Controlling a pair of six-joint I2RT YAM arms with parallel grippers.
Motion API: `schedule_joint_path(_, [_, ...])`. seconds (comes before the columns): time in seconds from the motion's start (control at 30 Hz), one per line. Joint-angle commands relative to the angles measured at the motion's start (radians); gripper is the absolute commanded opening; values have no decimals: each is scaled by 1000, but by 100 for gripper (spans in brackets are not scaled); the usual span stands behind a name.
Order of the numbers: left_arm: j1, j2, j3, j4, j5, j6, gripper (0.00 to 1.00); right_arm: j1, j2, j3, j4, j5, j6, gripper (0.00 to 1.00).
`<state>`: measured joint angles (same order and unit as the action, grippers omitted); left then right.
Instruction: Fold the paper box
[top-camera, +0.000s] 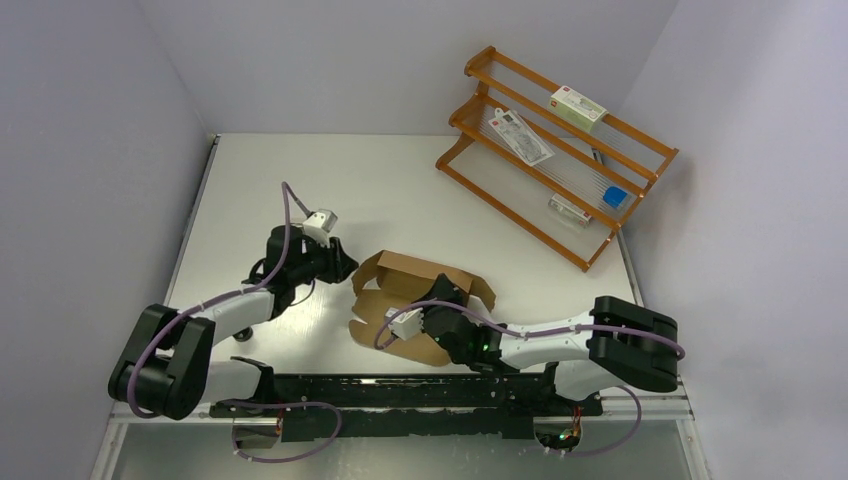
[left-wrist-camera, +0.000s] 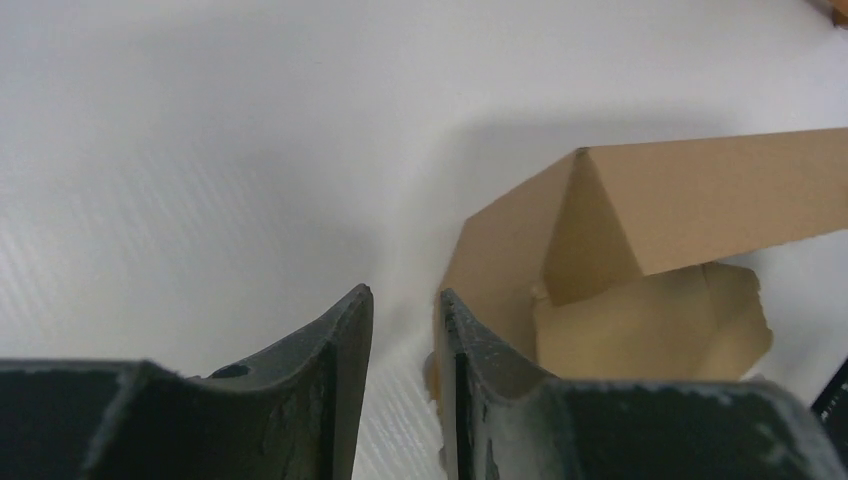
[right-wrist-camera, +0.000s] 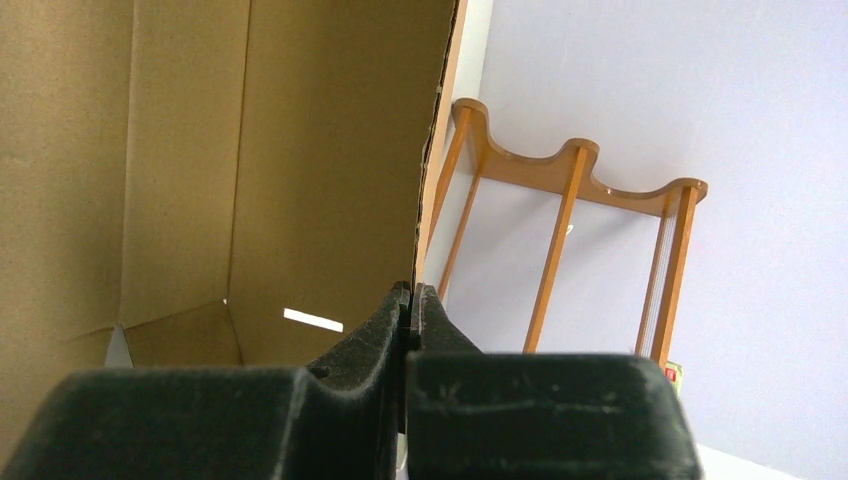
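Note:
The paper box (top-camera: 395, 268) is brown cardboard, partly folded, with walls raised and scalloped flaps lying towards the near edge, in the middle of the white table (top-camera: 300, 180). My left gripper (top-camera: 348, 268) is at the box's left corner. In the left wrist view its jaws (left-wrist-camera: 403, 292) stand a narrow gap apart with only table between them, and the box (left-wrist-camera: 700, 190) lies just beside the right finger. My right gripper (top-camera: 458, 295) is over the box's right part. In the right wrist view it (right-wrist-camera: 410, 288) is shut on the edge of an upright box wall (right-wrist-camera: 300, 150).
An orange wooden rack (top-camera: 555, 150) stands at the back right, holding white packages (top-camera: 578, 105) and a small blue item (top-camera: 615, 197). It also shows in the right wrist view (right-wrist-camera: 560, 230). Pale walls close in the table on three sides.

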<state>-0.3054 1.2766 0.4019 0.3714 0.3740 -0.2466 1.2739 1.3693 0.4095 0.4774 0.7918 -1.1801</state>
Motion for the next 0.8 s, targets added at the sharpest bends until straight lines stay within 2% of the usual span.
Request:
schedule_joint_path(0.0, [-32, 12, 12, 93, 104, 5, 35, 7, 19, 31, -22, -19, -22, 0])
schedule_joint_path(0.13, [-59, 10, -25, 154, 114, -19, 33, 7, 26, 32, -17, -23, -31, 0])
schedule_joint_path(0.43, [-107, 9, -51, 171, 95, -20, 32, 7, 39, 33, -10, -23, -37, 0])
schedule_joint_path(0.77, [-138, 7, -88, 197, 75, -39, 36, 37, 71, 26, -10, -11, -68, 0])
